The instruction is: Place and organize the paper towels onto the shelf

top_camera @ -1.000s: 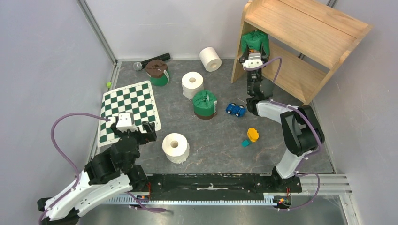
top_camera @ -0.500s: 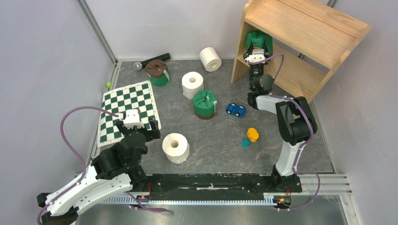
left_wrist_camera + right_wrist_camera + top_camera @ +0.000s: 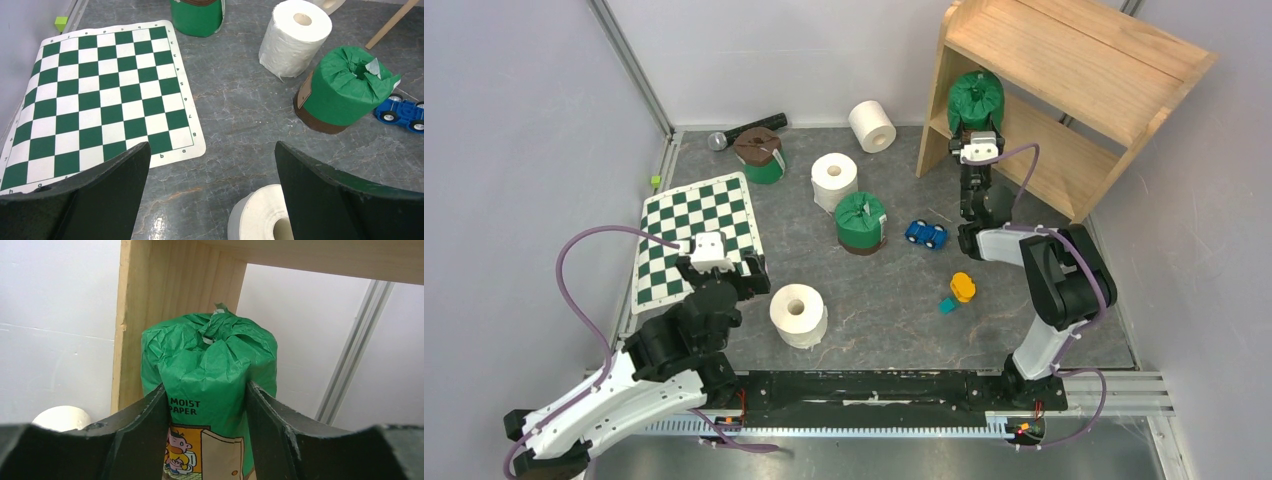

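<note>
The left hand (image 3: pixel 746 278) hovers well above the table (image 3: pixel 884 290), its fingers spread wide with nothing between them, at the near right corner of the checkerboard mat (image 3: pixel 694 215). Just right of it the nearest bare roll (image 3: pixel 798 313) stands on end, core up. Farther back, the rear wrapped roll (image 3: pixel 761 155) sits beside the black microphone (image 3: pixel 749 130). Toward the middle stands the middle bare roll (image 3: pixel 834 178), with the upright wrapped roll (image 3: pixel 861 222) just in front of it. The far bare roll (image 3: pixel 872 125) lies on its side near the back wall. A blue toy car (image 3: pixel 926 234) sits right of the upright wrapped roll. The right hand (image 3: pixel 971 133) reaches to the shelf (image 3: pixel 1074 60). Its fingers grip the shelved wrapped roll (image 3: pixel 975 100) from both sides. That roll stands upright at the left end of the lower tier, beside the side panel.
</note>
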Robot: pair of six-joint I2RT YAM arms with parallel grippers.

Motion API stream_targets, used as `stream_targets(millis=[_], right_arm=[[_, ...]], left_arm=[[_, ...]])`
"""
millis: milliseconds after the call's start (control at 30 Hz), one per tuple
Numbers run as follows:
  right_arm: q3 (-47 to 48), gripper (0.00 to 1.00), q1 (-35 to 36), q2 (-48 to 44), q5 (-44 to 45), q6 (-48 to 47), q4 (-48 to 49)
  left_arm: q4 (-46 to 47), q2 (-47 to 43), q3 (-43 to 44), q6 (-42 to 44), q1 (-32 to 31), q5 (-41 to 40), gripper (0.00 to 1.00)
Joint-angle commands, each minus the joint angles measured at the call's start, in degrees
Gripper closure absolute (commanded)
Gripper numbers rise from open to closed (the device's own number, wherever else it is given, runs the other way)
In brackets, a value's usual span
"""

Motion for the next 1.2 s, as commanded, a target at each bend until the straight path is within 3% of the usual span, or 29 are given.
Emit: stream_targets(millis=[0,267,500,733,1000,1100,1167], right_arm=[[-3.44,0.43,0.28,-1.56,1.29,2.46,10.70],[-1.03,0.38,0.36,-0.92,3.46,4.65,2.60],[6.96,0.60,0.36,4.00,4.52,6.36,-2.43],[13.60,0.61,0.36,9.88,5.28,7.76,-3.49],[16.67,0.53,0.34,13.77,8.20,5.76,-2.40],[15.41,0.44,0.36,12.83,6.94,6.69,-2.57],[13.77,0.33,0.45,11.58,5.79,7.07,-2.58]], left_arm=[[3.53,-0.64,-1.00,-0.82,-0.13,0.02,0.00],[3.54,-1.93,-1.68,-1.20,-0.12,0.76,0.00],[3.45,-2.01,-1.78,-1.02,-0.11,0.63,0.00],[3.37,-2.01,-1.71,-1.01,-0.12,-0.08,0.00],[2.66,-2.45,-1.76,-1.20,-0.15,-0.57,0.00],[2.68,-2.69,-1.90,-1.29,-0.16,-0.71,0.00],[2.71,-2.92,-1.96,-1.29,-0.13,-0.77,0.00]])
